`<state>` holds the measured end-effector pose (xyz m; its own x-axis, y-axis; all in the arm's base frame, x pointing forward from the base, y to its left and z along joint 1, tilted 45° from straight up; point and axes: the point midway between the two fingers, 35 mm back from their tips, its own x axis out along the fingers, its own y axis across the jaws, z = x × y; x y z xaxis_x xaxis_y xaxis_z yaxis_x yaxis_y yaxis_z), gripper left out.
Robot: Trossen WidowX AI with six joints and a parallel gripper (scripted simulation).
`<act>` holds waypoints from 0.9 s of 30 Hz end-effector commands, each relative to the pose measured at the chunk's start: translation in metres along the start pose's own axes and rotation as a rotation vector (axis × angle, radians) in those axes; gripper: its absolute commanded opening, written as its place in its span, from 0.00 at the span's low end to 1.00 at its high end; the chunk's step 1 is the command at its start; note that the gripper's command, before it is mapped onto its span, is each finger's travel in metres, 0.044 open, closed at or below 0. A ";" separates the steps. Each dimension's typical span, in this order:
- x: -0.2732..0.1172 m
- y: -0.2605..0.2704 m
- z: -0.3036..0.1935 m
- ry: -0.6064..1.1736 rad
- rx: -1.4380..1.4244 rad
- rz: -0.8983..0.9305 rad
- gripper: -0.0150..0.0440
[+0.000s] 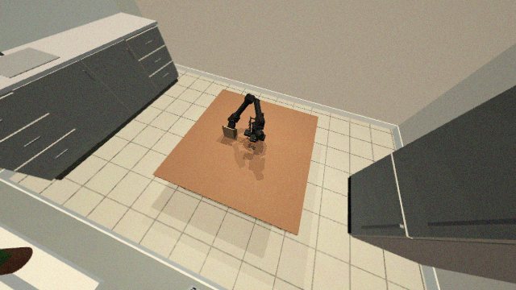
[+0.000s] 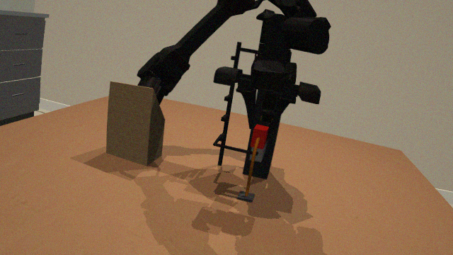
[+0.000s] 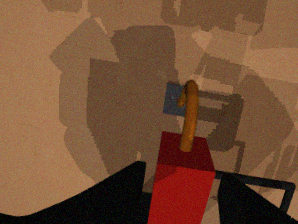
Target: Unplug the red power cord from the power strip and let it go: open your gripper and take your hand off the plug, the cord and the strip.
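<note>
The gripper (image 2: 258, 169) is pointed straight down over the brown board (image 2: 354, 198), right of centre in the exterior view, with its dark fingers (image 2: 270, 156) reaching almost to the surface. The red plug (image 2: 261, 135) is seen upright between the two fingers, raised off the board, and a small grey piece (image 2: 260, 155) is visible just under it; whether that is part of the plug cannot be told. The orange-red cord (image 2: 253, 166) is run from the plug's near face down to a small blue-grey block (image 2: 246, 195), which is lying flat on the board just in front of the gripper.

In the wrist view the plug (image 3: 180, 196) is framed by the fingers, and the cord (image 3: 189, 119) is led away to the blue-grey block (image 3: 174, 98). The claw is parted partway: the plug is flanked rather than squeezed, and a thin strip of board is shown between its right side and the right finger.

A tan wedge-topped block (image 2: 132, 122) is stood on the board to the left, well apart from the plug, and a black ladder-like frame (image 2: 228, 106) is set upright just left of the gripper. In the top view the arm (image 1: 246, 114) is folded over the far part of the board (image 1: 226, 181), which is laid on a tiled floor (image 1: 121, 193)
</note>
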<state>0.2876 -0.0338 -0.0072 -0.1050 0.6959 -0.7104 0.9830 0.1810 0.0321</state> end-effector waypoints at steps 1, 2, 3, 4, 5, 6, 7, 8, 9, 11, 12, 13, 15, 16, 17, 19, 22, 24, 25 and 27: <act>0.001 0.000 -0.001 0.002 0.005 0.003 0.70; 0.001 0.000 -0.001 0.002 0.005 0.003 0.74; 0.001 0.000 -0.001 0.002 0.005 0.003 0.79; 0.001 0.000 -0.001 0.002 0.005 0.003 0.83; 0.000 0.000 0.002 0.001 0.005 0.003 0.88; -0.001 0.001 0.006 0.001 0.005 0.003 0.92; -0.003 0.001 0.012 0.000 0.005 0.003 0.97; -0.004 0.002 0.020 -0.001 0.005 0.003 1.00; -0.006 0.002 0.028 -0.002 0.005 0.003 1.00; -0.010 0.001 0.050 -0.002 0.005 0.003 1.00; -0.012 0.000 0.057 -0.002 0.005 0.003 1.00; -0.012 0.000 0.060 -0.002 0.004 0.003 1.00; -0.012 0.000 0.060 -0.002 0.004 0.003 1.00; -0.012 0.000 0.060 -0.002 0.004 0.003 1.00; -0.012 0.000 0.060 -0.002 0.004 0.003 1.00; -0.012 0.000 0.060 -0.002 0.004 0.003 1.00; -0.012 0.000 0.060 -0.002 0.004 0.003 1.00; -0.012 0.000 0.060 -0.002 0.004 0.003 1.00; -0.012 0.000 0.060 -0.002 0.004 0.003 1.00; -0.012 0.000 0.060 -0.002 0.004 0.003 1.00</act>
<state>0.2982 -0.0834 -0.0402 -0.0977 0.6957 -0.7117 0.9849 0.1704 0.0313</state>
